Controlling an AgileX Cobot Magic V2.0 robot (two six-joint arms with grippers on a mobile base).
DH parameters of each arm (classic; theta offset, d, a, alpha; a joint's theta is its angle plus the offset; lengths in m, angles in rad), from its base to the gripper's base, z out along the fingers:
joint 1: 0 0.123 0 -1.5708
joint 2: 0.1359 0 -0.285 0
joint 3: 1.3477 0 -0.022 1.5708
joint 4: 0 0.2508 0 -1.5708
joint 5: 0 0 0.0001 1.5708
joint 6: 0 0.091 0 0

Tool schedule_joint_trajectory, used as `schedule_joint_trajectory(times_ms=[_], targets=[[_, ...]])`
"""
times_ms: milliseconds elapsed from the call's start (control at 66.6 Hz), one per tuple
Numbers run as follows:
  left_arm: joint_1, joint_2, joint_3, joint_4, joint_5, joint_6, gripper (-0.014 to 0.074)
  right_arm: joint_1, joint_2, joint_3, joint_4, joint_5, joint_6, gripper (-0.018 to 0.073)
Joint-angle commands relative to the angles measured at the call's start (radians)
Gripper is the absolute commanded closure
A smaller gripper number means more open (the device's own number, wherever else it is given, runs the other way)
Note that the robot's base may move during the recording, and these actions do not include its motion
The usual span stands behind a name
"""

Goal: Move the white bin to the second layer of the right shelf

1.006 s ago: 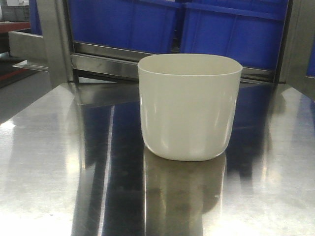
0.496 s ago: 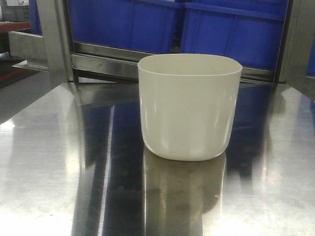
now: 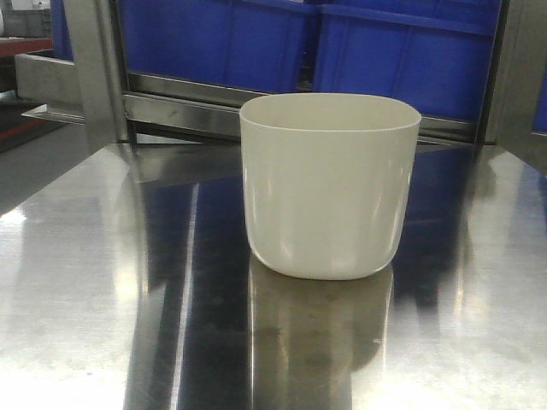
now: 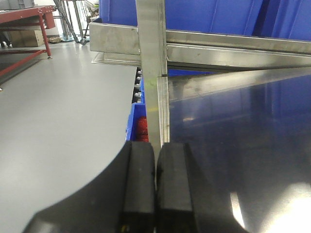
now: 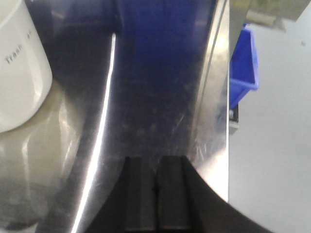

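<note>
Glossy plastic white bin [image 3: 329, 184] on polished steel tabletop [image 3: 102, 299]

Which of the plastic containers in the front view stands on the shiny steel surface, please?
The cream-white glossy plastic tub, alone on the steel surface; the larger blue plastic crates sit behind it in the metal rack.

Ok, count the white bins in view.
1. The white bin stands upright on the steel surface, in front of the blue crates; the right wrist view catches the same one. Others may be hidden off-frame.

Cream-white bin [image 3: 329, 184], blue crates [image 3: 402, 51], black tools [image 4: 155, 189].
</note>
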Motion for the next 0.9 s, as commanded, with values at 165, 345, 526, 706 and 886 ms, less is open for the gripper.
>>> schedule_joint_trajectory(times_ms=[165, 345, 526, 706, 886], targets=[[-0.005, -0.014, 0.037, 0.0, -0.087, -0.005, 0.0512, 0.0, 0.141, -0.105, -0.065, 0.024, 0.177, 0.0431], [-0.005, -0.014, 0.037, 0.0, -0.087, -0.005, 0.0512, 0.03, 0.27, -0.196, -0.237, 0.065, 0.406, 0.0188], [-0.005, -0.014, 0.037, 0.0, -0.087, -0.005, 0.0512, 0.168, 0.371, -0.329, -0.425, 0.156, 0.665, 0.0186], [-0.005, -0.014, 0.037, 0.0, -0.087, -0.005, 0.0512, 0.332, 0.508, -0.495, -0.464, 0.272, 0.791, 0.0186], [-0.005, -0.014, 0.037, 0.0, -0.087, -0.005, 0.0512, 0.434, 0.691, -0.699, -0.464, 0.469, 0.867, 0.0186]])
